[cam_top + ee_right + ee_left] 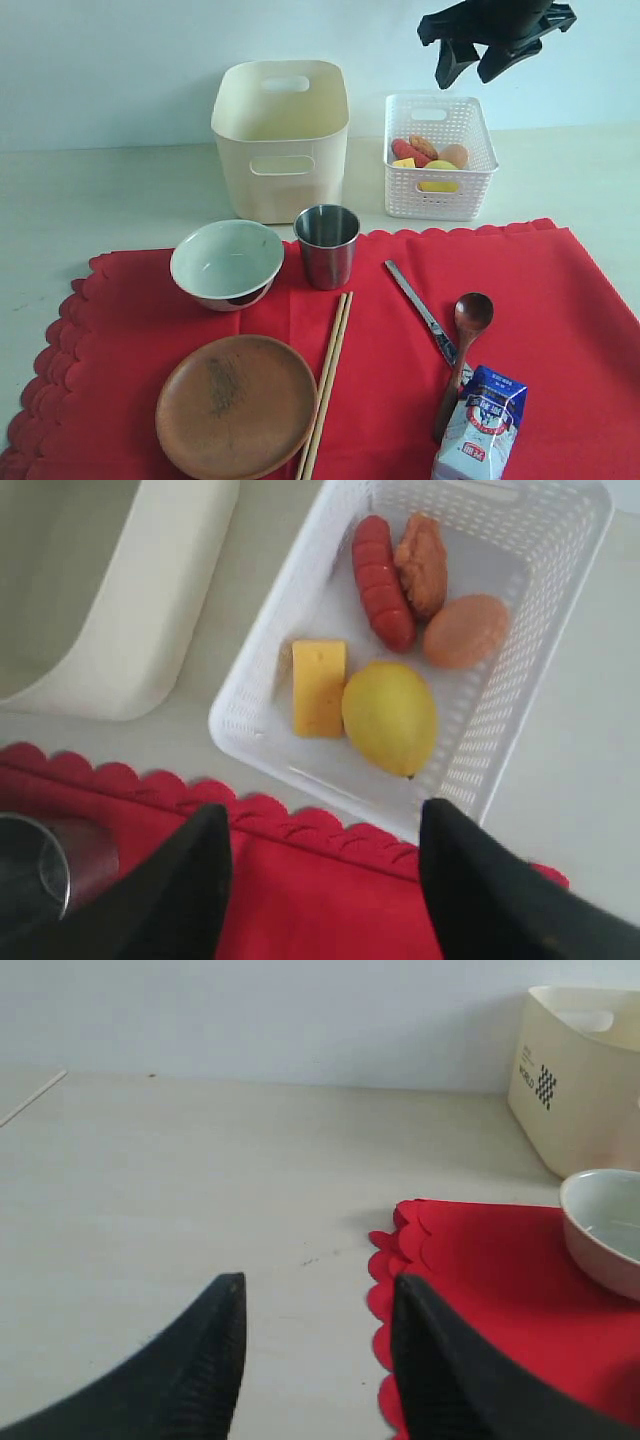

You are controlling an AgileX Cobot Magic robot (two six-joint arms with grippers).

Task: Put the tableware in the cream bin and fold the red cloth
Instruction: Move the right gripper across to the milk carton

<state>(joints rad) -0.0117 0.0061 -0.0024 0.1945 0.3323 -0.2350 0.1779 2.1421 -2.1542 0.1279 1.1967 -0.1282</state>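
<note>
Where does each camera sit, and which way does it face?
Exterior: raised, looking down across the bright red scalloped cloth to the tall cream plastic bin at the wall; right gripper hangs top right.
Left wrist: low over the tabletop, facing the wall; open left gripper shows.
Right wrist: high, looking down into the white lattice basket; open right gripper shows.
Shared: cloth and bin, in all three.

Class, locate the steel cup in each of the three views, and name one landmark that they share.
Exterior view: the steel cup stands on the red cloth, in front of the cream bin, right of the bowl.
Left wrist view: not in it.
Right wrist view: cut off at the frame edge, on the cloth.
Shared landmark: the cloth's scalloped edge near the bin.
</note>
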